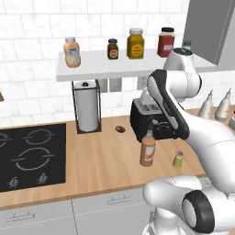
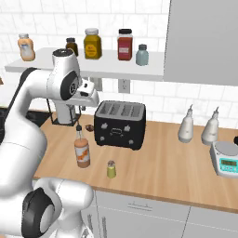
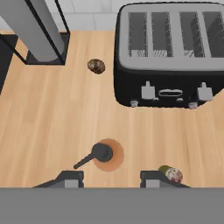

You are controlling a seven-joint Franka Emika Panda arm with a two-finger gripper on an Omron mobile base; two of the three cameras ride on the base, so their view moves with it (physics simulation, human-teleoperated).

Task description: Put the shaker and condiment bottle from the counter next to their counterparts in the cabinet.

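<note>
The condiment bottle (image 1: 148, 151) (image 2: 82, 151) stands upright on the wooden counter, in front of the toaster's left end. From above, its black spout top (image 3: 105, 154) lies between and just beyond my gripper (image 3: 110, 177). The gripper (image 1: 153, 125) hangs right above the bottle, its jaws apart with nothing between them. The shaker (image 1: 178, 159) (image 2: 111, 169) (image 3: 171, 174) stands a little to the bottle's right, near the counter's front edge. On the cabinet (image 2: 116, 65) shelf, the peach squeeze bottle (image 1: 71, 52) (image 2: 26, 46) is at the left end and the pale blue shaker (image 2: 142, 55) at the right.
A black toaster (image 2: 120, 123) (image 3: 170, 52) sits behind the bottle. A paper towel holder (image 1: 87, 108) and a small brown lump (image 3: 96, 66) are to its left, then the stove (image 1: 32, 156). Three jars (image 1: 135, 43) line the shelf. Two pointed bottles (image 2: 186, 125) and a scale (image 2: 225, 160) stand at the right.
</note>
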